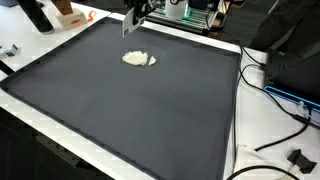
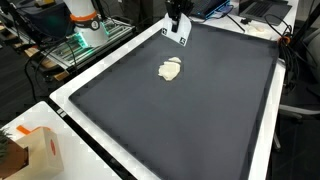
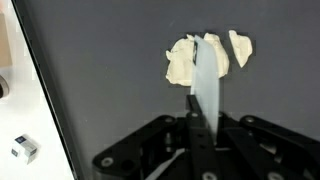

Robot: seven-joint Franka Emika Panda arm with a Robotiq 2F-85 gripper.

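Dark grey matting (image 1: 150, 110) is laid over a white table (image 1: 252, 135) and fills most of both exterior views. One black robot gripper (image 1: 133, 24) is recorded above the far edge of the matting. Its fingers are seen drawn together on one thin pale strip (image 3: 206, 85). One crumpled cream-coloured lump (image 1: 139, 59) and a smaller separate piece beside it are found on the matting near the gripper; the gripper is touching neither. In the wrist view the lump is partly covered by the strip. Off the matting, one orange-and-white carton (image 2: 33, 150), several black cables (image 1: 272, 88) and one small white cube (image 3: 25, 149) are noted.
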